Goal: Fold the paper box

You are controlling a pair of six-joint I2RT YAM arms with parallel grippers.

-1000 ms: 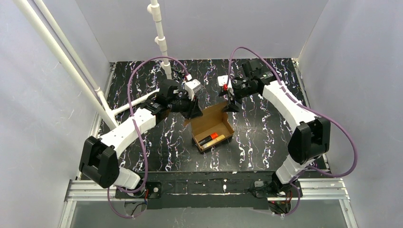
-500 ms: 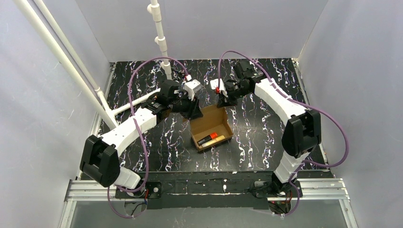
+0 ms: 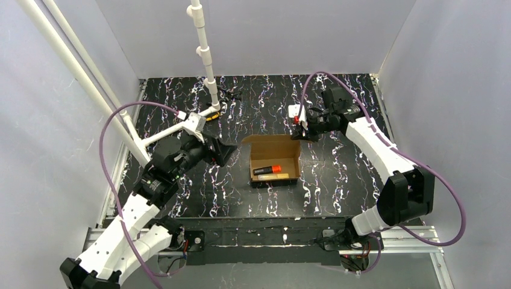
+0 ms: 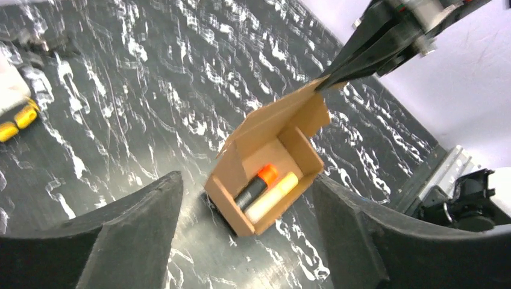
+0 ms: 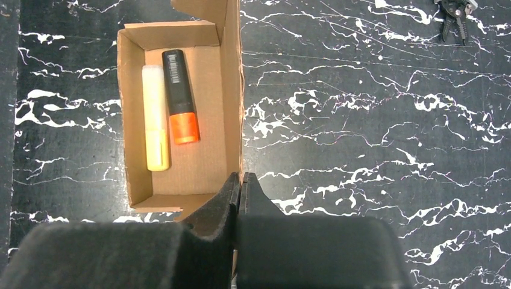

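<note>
A black table veined with white fills the floor of a booth with plain pale grey walls on three sides. A white pipe post stands at the far left part of the table.

The paper box sits on the table, nearer than the post's foot and off to its right. It lies open side up. Its long axis runs left to right, parallel to the near table edge, and its lid flap rises along the side facing the post. Inside, a black-and-orange marker and a yellow marker lie along that same axis.

The right gripper, right of the post, is pinched tight on the box's cardboard edge at the far right corner. The left gripper, nearer than the post, is spread wide and holds nothing, well clear of the box.
</note>
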